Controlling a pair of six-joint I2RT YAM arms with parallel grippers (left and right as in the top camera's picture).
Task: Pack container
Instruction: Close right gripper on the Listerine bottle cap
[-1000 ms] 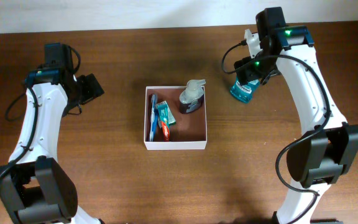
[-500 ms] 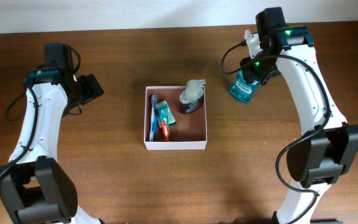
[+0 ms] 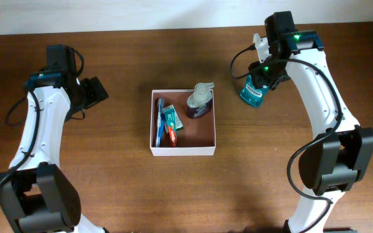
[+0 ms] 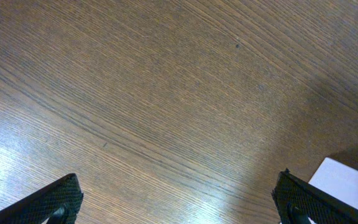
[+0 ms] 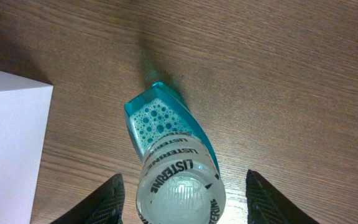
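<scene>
Fingers of the right gripper (image 5: pixel 185 200) are spread either side of the mouthwash bottle (image 5: pixel 166 134), nothing pinched yet. The left gripper (image 4: pixel 179 199) is spread too, over bare table (image 4: pixel 166 93). The container (image 3: pixel 183 151) is parked mid-table, partly filled; the mouthwash is judged left to pack.

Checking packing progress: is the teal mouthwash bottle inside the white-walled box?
No, the teal mouthwash bottle sits on the wooden table, outside the box.

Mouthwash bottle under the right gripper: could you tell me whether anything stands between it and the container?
Nothing visible does: only bare table lies between the mouthwash bottle and the container. Inside, a pump bottle fills the corner nearest the mouthwash; the brown floor beside it is free.
</scene>
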